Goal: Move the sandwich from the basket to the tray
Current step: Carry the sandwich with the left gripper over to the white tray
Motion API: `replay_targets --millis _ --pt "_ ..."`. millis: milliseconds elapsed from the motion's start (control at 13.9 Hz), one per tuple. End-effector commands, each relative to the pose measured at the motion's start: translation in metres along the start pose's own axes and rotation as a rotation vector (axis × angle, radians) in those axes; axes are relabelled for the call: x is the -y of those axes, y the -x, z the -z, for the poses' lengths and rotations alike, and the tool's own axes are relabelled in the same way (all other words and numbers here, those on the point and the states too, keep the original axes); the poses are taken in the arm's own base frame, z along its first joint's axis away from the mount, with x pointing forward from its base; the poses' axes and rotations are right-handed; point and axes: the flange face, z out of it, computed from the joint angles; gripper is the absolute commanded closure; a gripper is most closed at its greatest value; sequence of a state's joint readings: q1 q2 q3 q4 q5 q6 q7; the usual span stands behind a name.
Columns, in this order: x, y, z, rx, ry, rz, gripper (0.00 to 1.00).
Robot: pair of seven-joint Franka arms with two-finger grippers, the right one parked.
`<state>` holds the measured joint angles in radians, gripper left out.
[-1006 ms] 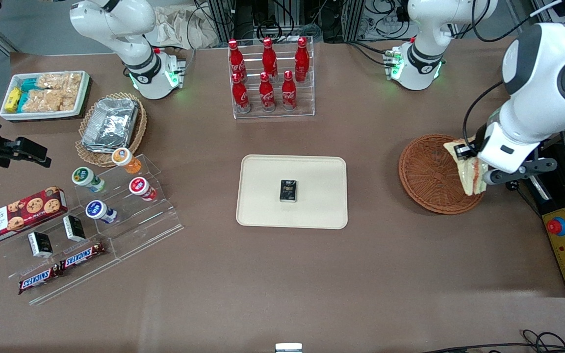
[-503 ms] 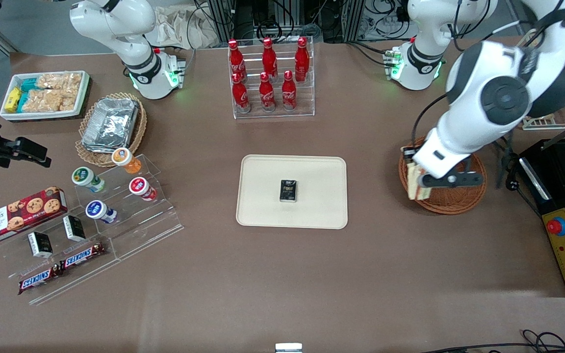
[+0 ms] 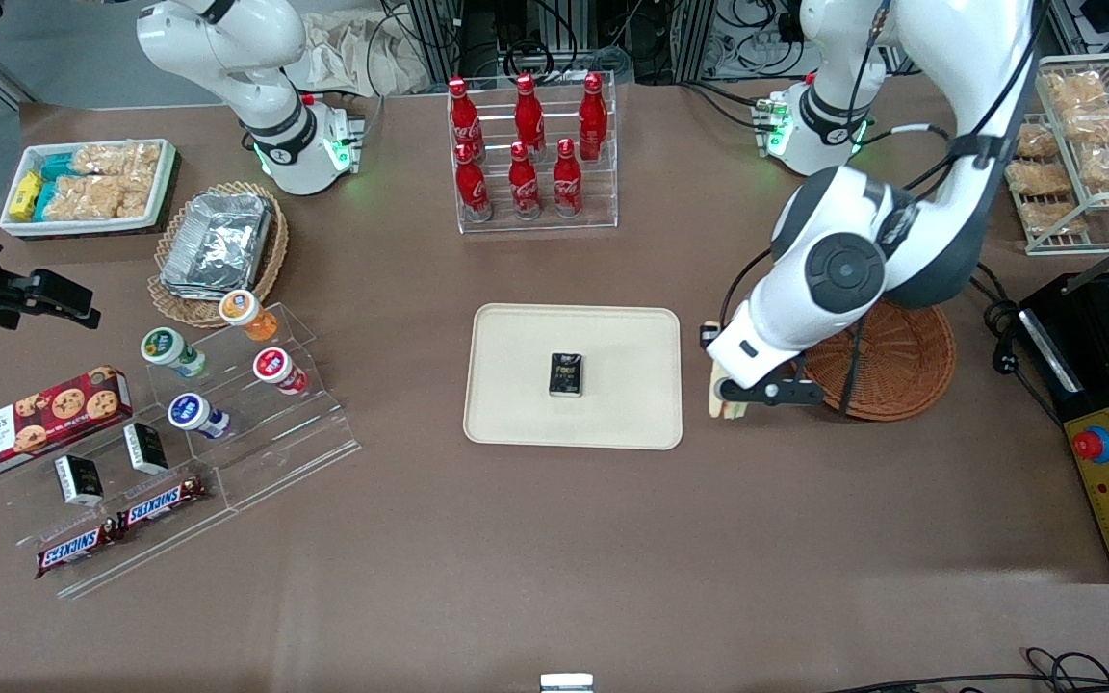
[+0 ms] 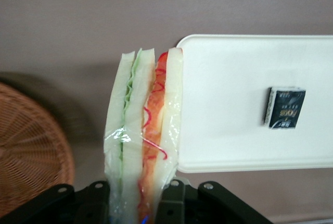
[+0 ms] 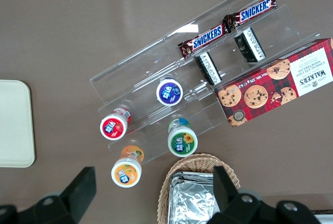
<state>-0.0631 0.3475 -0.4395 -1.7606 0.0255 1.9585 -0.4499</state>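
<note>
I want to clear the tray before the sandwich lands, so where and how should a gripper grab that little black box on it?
The small black box lies flat near the middle of the tray, nothing beside it. Probably best from straight above, fingers across its shorter width. The gripper holds the sandwich between basket and tray.

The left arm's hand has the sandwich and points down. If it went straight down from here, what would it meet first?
Probably bare table. The hand, shut on the sandwich, hangs between the basket and the tray, just off the tray's edge. Depth is unclear, so the sandwich's tip might clip the rim.
</note>
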Motion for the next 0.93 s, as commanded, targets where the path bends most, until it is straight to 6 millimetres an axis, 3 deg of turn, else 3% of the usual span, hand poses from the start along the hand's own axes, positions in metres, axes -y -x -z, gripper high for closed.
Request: replay_targets --millis 0,215,431,862 --pt "-0.040 -0.001 -0.035 -0.016 -0.032 0.007 1.00" --pt "-0.067 0.004 -0.074 -0.022 -0.076 0.010 1.00" --pt "-0.079 0.005 -0.102 -0.022 -0.106 0.003 1.00" --pt "-0.086 -0.004 -0.141 -0.092 -0.154 -0.007 1.00"
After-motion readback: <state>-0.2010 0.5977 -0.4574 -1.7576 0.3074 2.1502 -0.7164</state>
